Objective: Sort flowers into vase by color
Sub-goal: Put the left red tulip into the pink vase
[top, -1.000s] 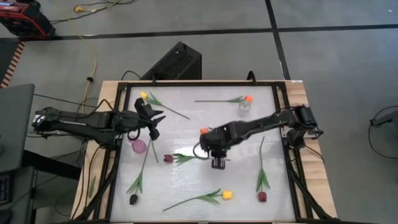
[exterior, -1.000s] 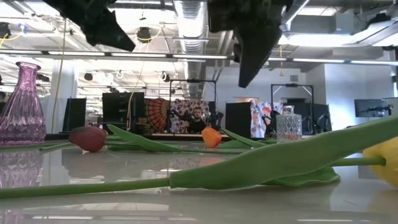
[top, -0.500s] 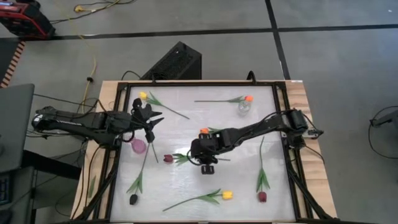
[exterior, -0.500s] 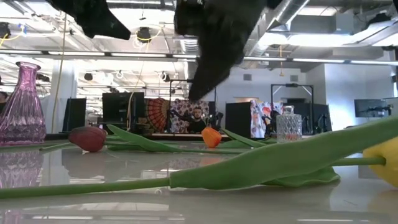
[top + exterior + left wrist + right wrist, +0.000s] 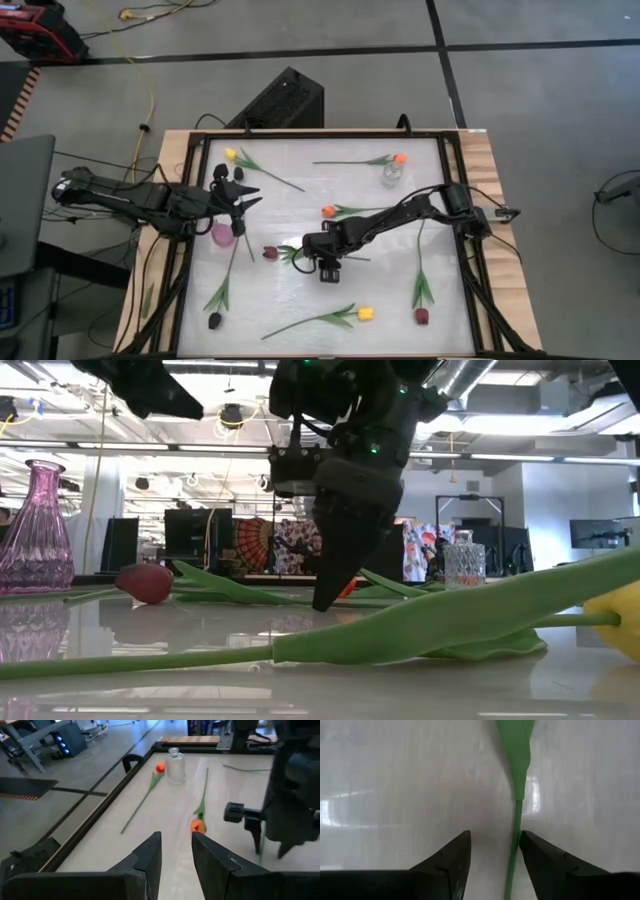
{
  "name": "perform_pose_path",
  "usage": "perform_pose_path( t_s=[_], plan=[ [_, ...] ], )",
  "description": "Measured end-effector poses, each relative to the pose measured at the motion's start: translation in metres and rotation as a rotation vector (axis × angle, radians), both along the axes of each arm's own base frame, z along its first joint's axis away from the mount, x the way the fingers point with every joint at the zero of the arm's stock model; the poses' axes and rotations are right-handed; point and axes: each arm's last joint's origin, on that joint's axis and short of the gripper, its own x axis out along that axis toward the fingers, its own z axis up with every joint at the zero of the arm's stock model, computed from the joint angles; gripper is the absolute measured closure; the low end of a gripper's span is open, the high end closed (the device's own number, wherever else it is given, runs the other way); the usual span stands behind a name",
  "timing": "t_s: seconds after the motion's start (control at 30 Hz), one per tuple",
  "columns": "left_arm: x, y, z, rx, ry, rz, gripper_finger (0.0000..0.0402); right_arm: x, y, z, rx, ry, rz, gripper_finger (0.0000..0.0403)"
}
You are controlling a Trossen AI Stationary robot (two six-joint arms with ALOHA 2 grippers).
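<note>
A: Where are we working right now?

B: We are reaching the right gripper down to the middle of the table, over the stem of the maroon tulip, whose head is lying left of the gripper. In the right wrist view the fingers are standing spread, and the stem is running close along one finger, inside the gap or just at its edge; we cannot tell which.

A: So nothing is held yet?

B: No, we are judging that we are at the approach for a pick. The jaws are apart and nothing is pinched.

A: And the left arm?

B: We are holding the left gripper above the left side, near the pink vase. Its fingers are showing a narrow gap with nothing between them.

A: Where are the other flowers lying?

B: They are all on the table, none in a vase. A yellow tulip is at the far left, an orange one at the far right beside the clear vase, and a second orange tulip is lying just beyond the right gripper. Near us there are a dark tulip on the left, a second yellow tulip in the middle and a second maroon tulip on the right.

A: What is the next move asking of us?

B: We are thinking it needs the stem centred between the fingers, tips down at the table, then a close on the thin stem.
</note>
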Motion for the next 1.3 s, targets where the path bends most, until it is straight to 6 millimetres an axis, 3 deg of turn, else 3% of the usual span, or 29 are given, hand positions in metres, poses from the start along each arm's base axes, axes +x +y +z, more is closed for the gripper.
perform_pose_path(
  t_s=[0.33,0.6,0.77,1.0,1.13,1.3],
  plan=[
    [-0.025,-0.002,0.003,-0.057,-0.02,0.019,0.0304,-0.002,-0.003,0.0,-0.045,0.012,-0.028,0.0271],
    [-0.045,-0.001,0.004,-0.083,-0.061,0.079,0.0304,-0.004,-0.004,-0.006,-0.053,0.047,-0.019,0.0385],
    [-0.054,0.003,0.008,-0.065,-0.108,0.143,0.0304,0.001,-0.004,0.015,-0.023,-0.077,0.024,0.0386],
    [-0.066,0.01,0.005,-0.037,-0.108,0.263,0.0304,0.034,-0.003,0.082,0.111,-0.693,0.304,0.0387],
    [-0.075,0.013,0.004,-0.057,-0.133,0.325,0.0304,0.053,-0.013,0.1,0.174,-1.073,0.399,0.0387],
    [-0.09,0.021,0.001,-0.036,-0.188,0.485,0.0304,0.064,-0.032,0.116,0.116,-1.481,0.381,0.0387]
  ],
)
